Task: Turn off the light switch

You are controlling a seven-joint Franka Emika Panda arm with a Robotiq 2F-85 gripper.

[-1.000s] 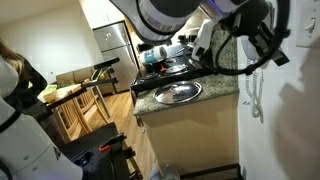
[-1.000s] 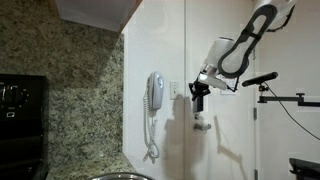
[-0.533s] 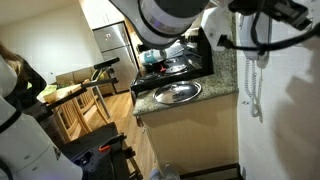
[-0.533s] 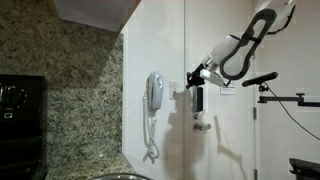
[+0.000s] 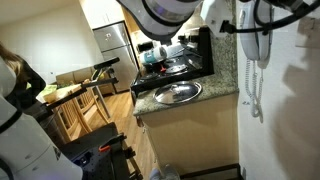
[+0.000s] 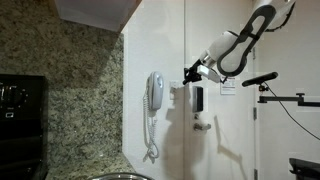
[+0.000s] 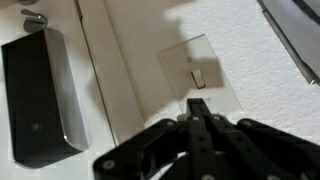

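Tool (image 7: 197, 102) pressed together into one narrow tip, aimed at the light switch (image 7: 200, 70) on the white wall, right by its toggle. Closed like that to poke, I'd guess. Wall telephone (image 6: 154, 92) hangs just beside the plate, and there's bare wall on the other side for moving.

Arm (image 6: 245, 35) enters from the upper right. Gripper (image 6: 188, 74), jaws closed, at the white wall (image 6: 230, 140) just above the light switch (image 6: 175, 91). Wall telephone (image 6: 155, 92) beside the switch, nearer the wall's left edge; coiled cord (image 6: 151, 140) hangs below.
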